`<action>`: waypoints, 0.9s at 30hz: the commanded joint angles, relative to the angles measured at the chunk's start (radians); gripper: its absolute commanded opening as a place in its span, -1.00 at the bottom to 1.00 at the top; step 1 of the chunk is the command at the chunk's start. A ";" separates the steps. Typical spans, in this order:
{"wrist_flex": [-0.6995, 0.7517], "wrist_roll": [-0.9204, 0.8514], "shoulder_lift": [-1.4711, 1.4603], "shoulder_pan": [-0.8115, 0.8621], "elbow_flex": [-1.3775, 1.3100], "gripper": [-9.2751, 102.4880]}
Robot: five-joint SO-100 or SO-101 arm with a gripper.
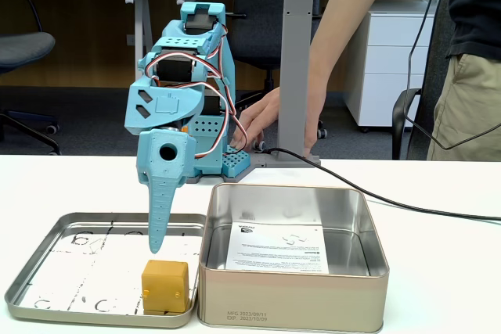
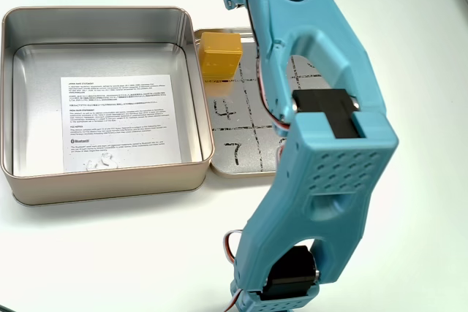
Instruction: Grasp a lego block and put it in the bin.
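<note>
Shallow tray (image 1: 47, 267) with black markings on the white surface (image 1: 438, 271); black cable (image 1: 376, 193) crossing behind; person (image 1: 470, 52) and office chair (image 1: 23, 48) beyond.

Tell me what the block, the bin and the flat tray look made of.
Block: probably plastic, smooth yellow-orange, with a soft sheen. Bin: thin metal, likely tinplate, with a brushed silver shine, rolled rim and paper sheet inside. Tray: same silvery metal, shallow, with black marks on its floor.
</note>
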 commanded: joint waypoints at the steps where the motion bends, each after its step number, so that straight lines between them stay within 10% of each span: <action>1: -0.143 -0.002 0.106 -0.196 -0.166 -0.84; 11: -0.141 0.002 0.158 -0.178 -0.121 -0.84; 27: 0.264 0.000 0.457 -0.003 0.051 -0.81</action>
